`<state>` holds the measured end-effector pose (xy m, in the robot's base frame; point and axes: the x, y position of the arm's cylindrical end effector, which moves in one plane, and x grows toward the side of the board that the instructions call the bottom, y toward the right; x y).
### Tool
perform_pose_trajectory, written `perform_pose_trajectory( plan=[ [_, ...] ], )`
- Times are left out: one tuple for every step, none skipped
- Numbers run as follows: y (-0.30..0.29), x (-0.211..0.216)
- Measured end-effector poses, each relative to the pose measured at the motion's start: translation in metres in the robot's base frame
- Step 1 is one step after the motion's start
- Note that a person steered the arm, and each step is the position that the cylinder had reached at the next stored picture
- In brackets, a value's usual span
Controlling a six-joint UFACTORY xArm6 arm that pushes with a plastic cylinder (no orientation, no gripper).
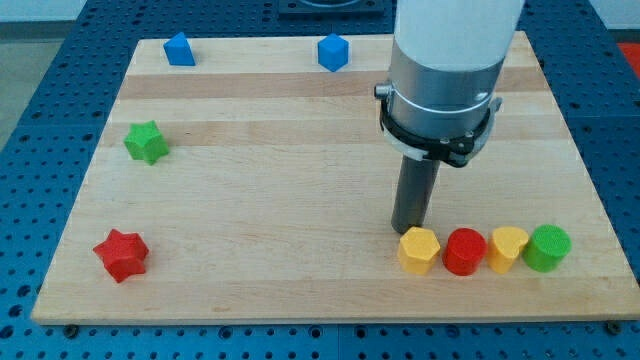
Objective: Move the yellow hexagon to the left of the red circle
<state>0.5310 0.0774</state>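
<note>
- Nearest the view's bottom, a row of four blocks sits at the right of the wooden board: yellow hexagon, red circle, a second yellow block, green circle, each touching or almost touching its neighbour.
- The yellow hexagon is at the row's left end, directly left of the red circle.
- A red star lies near the bottom left corner.
- My tip rests just above the yellow hexagon, at its upper left edge; it is a bare rod holding nothing.
- A green star sits at mid-left.
- Farthest, two blue blocks line the top edge: one at left, a blue cube near centre.
</note>
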Motion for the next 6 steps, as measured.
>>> perform_pose_trajectory(
  plan=[
    [0.0, -0.001],
    [0.0, -0.041],
    [-0.004, -0.086],
    [-0.033, -0.117],
    [-0.076, -0.149],
    [-0.129, -0.172]
  ],
)
